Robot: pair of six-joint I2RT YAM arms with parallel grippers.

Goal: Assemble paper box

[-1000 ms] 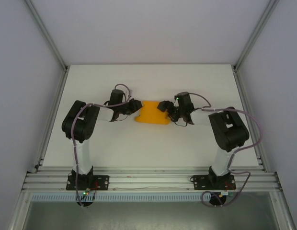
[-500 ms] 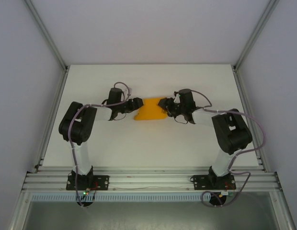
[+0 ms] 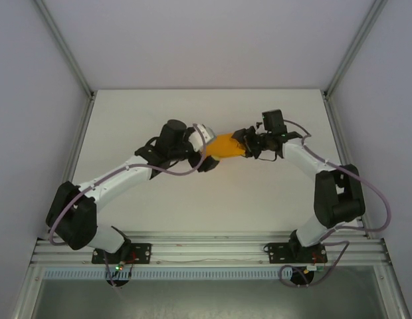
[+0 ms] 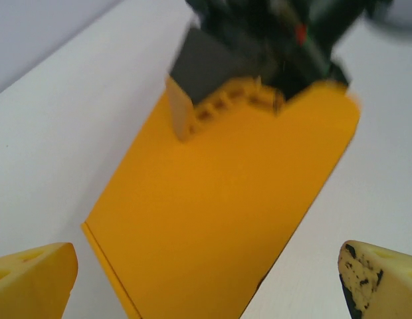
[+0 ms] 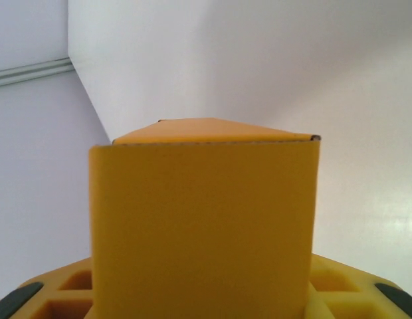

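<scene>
Since a second ago the left gripper (image 3: 207, 158) has spread wide, releasing the paper box (image 3: 226, 146), which the right gripper (image 3: 246, 143) clamps over the table's middle, probably freeing the left to regrip

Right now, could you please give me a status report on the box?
Left jaws open, not gripping the box. Right jaws shut on its end. Nothing in the way.

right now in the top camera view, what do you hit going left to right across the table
left arm → left end effector, open → paper box → right end effector, shut on the box's right edge → right arm
</scene>
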